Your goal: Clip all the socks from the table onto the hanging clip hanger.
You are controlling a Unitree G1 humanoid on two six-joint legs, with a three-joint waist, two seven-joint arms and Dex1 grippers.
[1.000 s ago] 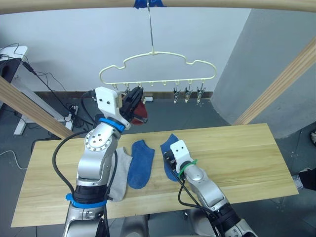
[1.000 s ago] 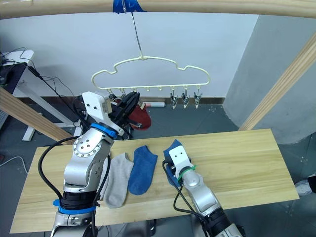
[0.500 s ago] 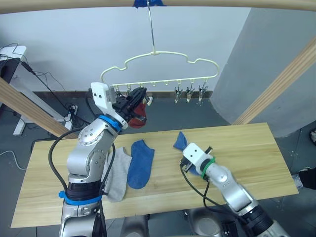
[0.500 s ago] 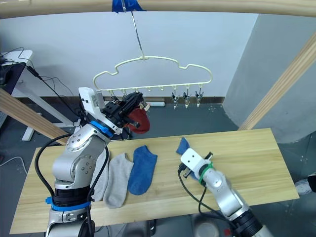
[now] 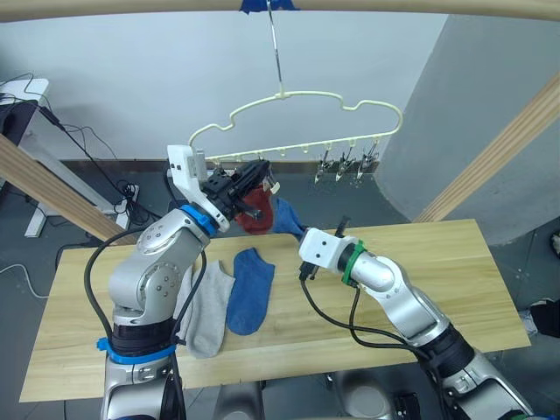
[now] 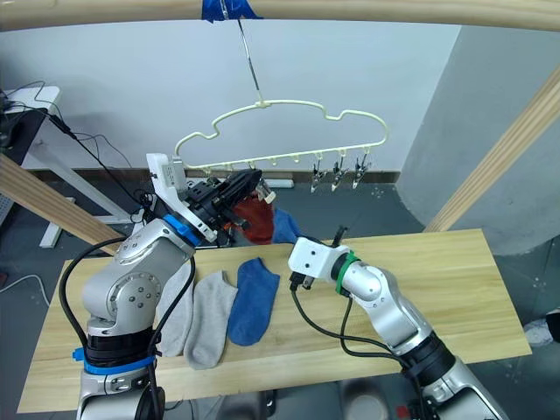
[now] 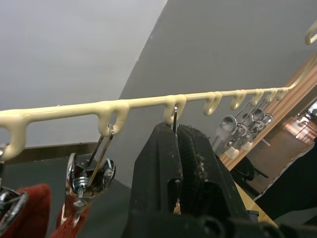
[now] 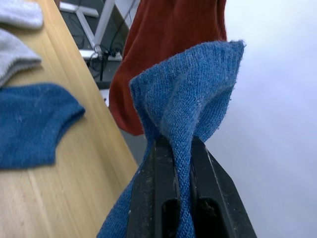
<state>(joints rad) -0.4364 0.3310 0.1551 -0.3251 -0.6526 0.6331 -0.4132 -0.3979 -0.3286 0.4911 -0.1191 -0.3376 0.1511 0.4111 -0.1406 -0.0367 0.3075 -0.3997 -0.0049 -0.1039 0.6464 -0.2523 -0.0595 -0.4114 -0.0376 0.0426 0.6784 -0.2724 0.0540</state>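
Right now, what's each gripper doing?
Left gripper: shut on a clip of the clip hanger.
Right gripper: shut on a blue sock.

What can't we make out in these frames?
- Left end effector: left wrist view shows its fingers shut around a clip wire on the clip hanger; the clip itself is hidden between them.
- Rust-red socks: count unclear in the eye views, the left arm covers them.
- Blue sock in right end effector: lower part cut off.
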